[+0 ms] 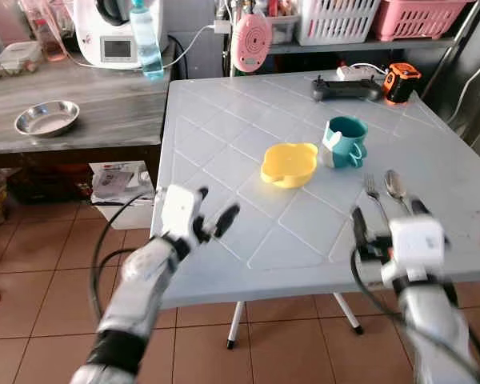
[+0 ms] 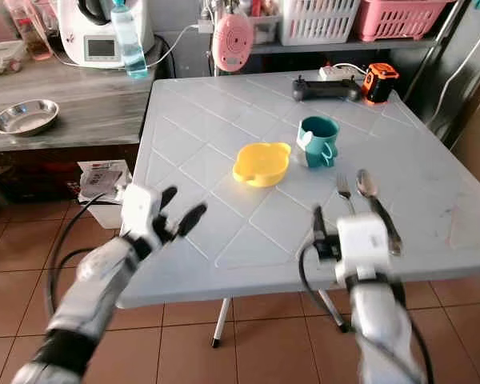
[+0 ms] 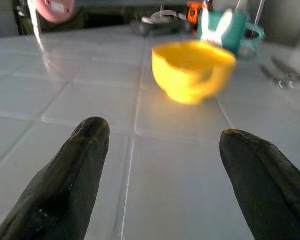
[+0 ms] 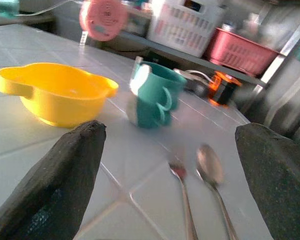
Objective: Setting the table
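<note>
Two silver arms reach over the near edge of a pale grey plastic table (image 1: 224, 120) patterned with diamond lines. On the left, the left gripper (image 1: 212, 212) hovers above the table's near left part, its two black fingers spread wide and holding nothing; its wrist camera looks straight across the tabletop at the bowl. Near the table's middle sits a yellow plastic bowl with small side handles (image 1: 289, 163), and just beside it on the right stands a teal mug with a white rabbit-ear decoration (image 1: 344, 142). Further right, a metal fork (image 1: 375, 197) and a metal spoon (image 1: 397, 187) lie side by side, close together, handles toward the robot, probably laid out as one place setting. On the right, the right gripper (image 1: 384, 216) hangs just short of the cutlery, fingers wide apart and empty, pointing level across the tabletop.
</note>
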